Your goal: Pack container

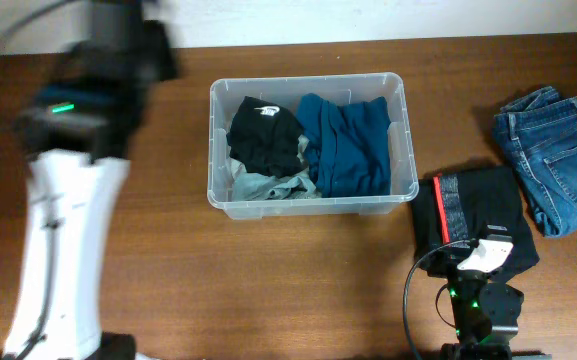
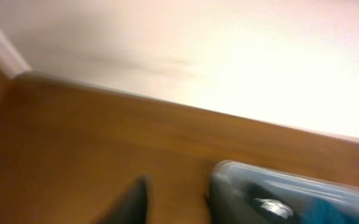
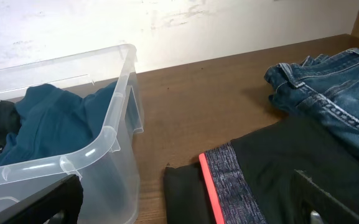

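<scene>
right claw (image 3: 185, 186) stands wide over the black garment (image 3: 279, 168), lower right; it should pinch one thick fold for the container (image 1: 308, 206). left claw (image 2: 170, 208) is blurred, i cannot tell.

This looks like a robotics lab bench: a bare wood-grain table (image 1: 268, 280) against a plain white wall (image 3: 198, 18) behind the container (image 1: 308, 206), a white robot arm (image 1: 63, 250) left of the container, a second arm (image 1: 483, 312) with a black cable (image 1: 409, 300) right of it, folded jeans (image 1: 553, 150) lying further right.
</scene>
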`<state>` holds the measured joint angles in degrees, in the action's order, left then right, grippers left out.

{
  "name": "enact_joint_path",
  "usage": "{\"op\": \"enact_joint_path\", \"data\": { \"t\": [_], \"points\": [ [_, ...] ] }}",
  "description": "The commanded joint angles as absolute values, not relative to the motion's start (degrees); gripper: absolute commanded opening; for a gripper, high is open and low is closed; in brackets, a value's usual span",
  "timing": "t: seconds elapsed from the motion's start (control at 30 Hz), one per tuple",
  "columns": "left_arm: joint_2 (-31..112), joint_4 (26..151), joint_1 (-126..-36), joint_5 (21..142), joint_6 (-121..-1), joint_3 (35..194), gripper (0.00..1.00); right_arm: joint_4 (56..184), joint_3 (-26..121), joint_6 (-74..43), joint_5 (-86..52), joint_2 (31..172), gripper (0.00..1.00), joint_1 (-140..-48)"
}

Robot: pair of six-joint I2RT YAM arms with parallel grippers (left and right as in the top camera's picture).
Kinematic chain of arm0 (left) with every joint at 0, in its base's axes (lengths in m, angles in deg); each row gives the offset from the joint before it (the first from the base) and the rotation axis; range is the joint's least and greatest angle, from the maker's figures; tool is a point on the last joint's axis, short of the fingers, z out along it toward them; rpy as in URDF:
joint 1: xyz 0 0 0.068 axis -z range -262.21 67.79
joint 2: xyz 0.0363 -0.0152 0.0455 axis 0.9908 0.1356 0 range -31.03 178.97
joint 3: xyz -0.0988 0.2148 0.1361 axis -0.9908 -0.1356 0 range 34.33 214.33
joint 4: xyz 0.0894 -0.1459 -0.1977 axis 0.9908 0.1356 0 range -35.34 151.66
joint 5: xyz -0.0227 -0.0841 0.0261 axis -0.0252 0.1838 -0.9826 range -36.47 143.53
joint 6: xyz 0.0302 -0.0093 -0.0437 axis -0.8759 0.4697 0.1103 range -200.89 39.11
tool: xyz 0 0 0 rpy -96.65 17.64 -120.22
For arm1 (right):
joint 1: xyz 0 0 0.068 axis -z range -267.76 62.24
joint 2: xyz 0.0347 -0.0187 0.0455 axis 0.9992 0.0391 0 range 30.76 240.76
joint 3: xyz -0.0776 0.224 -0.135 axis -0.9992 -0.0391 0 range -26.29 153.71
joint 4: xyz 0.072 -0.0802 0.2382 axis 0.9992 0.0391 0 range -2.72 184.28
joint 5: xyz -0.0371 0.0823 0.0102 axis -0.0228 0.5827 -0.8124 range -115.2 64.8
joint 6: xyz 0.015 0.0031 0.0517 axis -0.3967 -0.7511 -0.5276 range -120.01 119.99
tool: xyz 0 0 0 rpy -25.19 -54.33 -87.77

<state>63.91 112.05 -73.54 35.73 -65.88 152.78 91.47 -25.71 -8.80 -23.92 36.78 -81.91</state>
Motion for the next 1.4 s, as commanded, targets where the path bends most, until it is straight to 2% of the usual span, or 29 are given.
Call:
{"op": "enact_joint_path", "data": {
  "t": [0.0,0.03,0.33,1.37],
  "points": [
    [66.16,115.85,-82.33,34.24,-63.52,151.49,0.76,91.80,-25.97,-8.58,-24.43,36.36,0.99,-82.22],
    [66.53,118.17,-86.24,34.24,-63.54,151.49,0.99,91.80,-25.97,-8.58,-24.43,36.36,0.99,-82.22],
    [67.10,120.53,-95.66,34.39,-63.57,151.47,0.99,91.80,-25.97,-8.58,-24.43,36.36,0.98,-82.22],
    [67.10,120.53,-95.88,34.39,-63.57,151.49,0.99,91.80,-25.97,-8.65,-24.29,36.36,0.99,-82.22]
  ]
}}
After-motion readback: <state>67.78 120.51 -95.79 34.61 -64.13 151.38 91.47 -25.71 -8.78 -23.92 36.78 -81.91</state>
